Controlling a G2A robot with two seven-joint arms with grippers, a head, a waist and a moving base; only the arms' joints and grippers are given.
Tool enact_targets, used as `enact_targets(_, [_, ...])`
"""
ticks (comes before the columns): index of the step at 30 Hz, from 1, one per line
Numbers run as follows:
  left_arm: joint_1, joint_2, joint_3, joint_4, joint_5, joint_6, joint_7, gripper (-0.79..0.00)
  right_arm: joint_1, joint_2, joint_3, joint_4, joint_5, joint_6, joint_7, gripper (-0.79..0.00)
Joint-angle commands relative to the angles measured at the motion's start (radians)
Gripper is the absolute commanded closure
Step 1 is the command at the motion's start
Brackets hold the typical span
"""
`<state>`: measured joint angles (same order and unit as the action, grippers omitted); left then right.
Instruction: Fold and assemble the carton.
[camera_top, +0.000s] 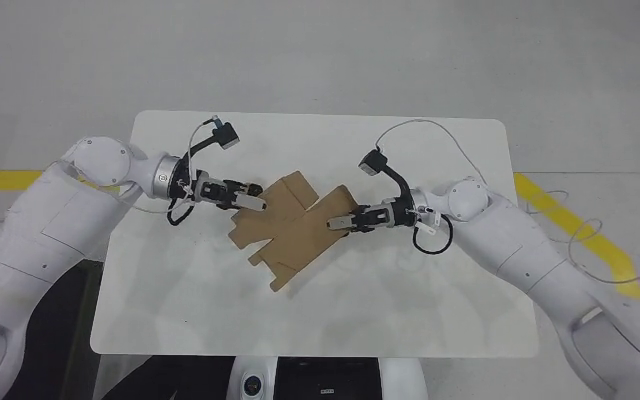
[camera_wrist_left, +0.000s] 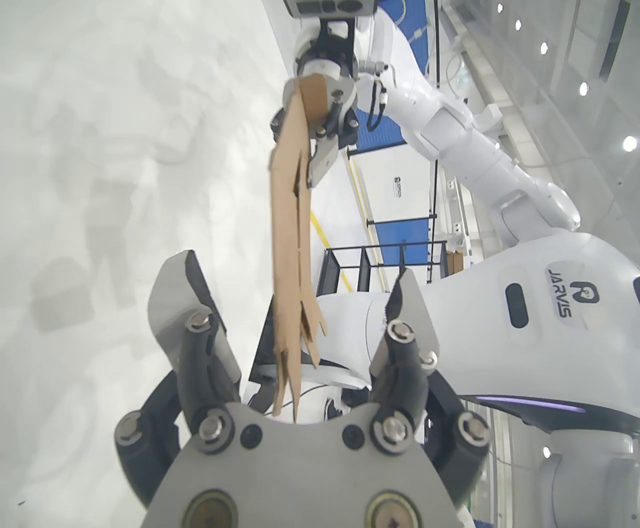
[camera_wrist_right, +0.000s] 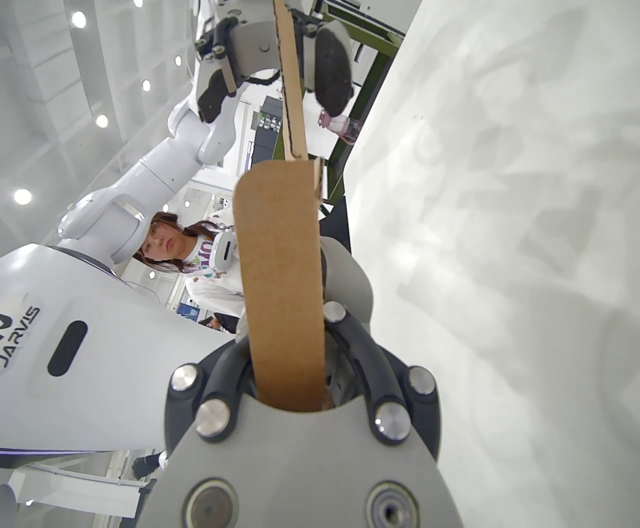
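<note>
A flat, unfolded brown carton (camera_top: 290, 225) with several flaps hangs well above the middle of the white table (camera_top: 450, 300), between both arms. My right gripper (camera_top: 340, 221) is shut on the flap at its right side; in the right wrist view that flap (camera_wrist_right: 280, 280) runs out of the right gripper (camera_wrist_right: 292, 270). My left gripper (camera_top: 258, 201) is at the carton's left edge. In the left wrist view the carton (camera_wrist_left: 287, 240) stands edge-on between the wide-apart fingers (camera_wrist_left: 187, 300) of the open left gripper (camera_wrist_left: 295, 272), touching neither pad. The right gripper (camera_wrist_left: 325, 125) clamps the far end.
The table's rounded edges lie well away from the carton on every side, with bare white surface all around it. Thin cables (camera_top: 440, 135) loop from the wrist cameras above the table. Yellow floor tape (camera_top: 560, 210) runs beside the table.
</note>
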<state>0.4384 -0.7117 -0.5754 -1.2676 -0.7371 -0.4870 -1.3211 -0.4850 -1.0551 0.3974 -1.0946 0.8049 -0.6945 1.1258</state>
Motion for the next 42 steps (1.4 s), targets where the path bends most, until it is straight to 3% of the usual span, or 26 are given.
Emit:
enact_targets(1, [0.009, -0.001, -0.013, 0.014, 0.004, 0.008, 0.034, -0.785, -0.006, 0.001, 0.017, 0.017, 0.021, 0.0, 0.0, 0.0])
enact_targets(8, [0.064, 0.001, -0.063, 0.005, -0.017, 0.079, 0.191, -0.785, -0.034, -0.002, 0.075, 0.066, 0.049, 0.003, -0.014, 0.0])
enact_targets(18, [0.151, -0.005, -0.113, -0.075, -0.058, 0.204, 0.359, -0.785, -0.071, -0.004, 0.138, 0.024, -0.056, 0.064, -0.139, 0.0])
enact_targets(30, [0.192, -0.015, -0.185, -0.086, -0.123, 0.267, 0.324, -0.785, -0.139, -0.001, 0.212, 0.007, -0.158, 0.086, -0.236, 0.0])
enact_targets(42, [0.232, -0.016, -0.277, -0.141, -0.135, 0.277, 0.304, -0.785, -0.169, -0.014, 0.25, -0.012, -0.228, 0.125, -0.24, 0.0])
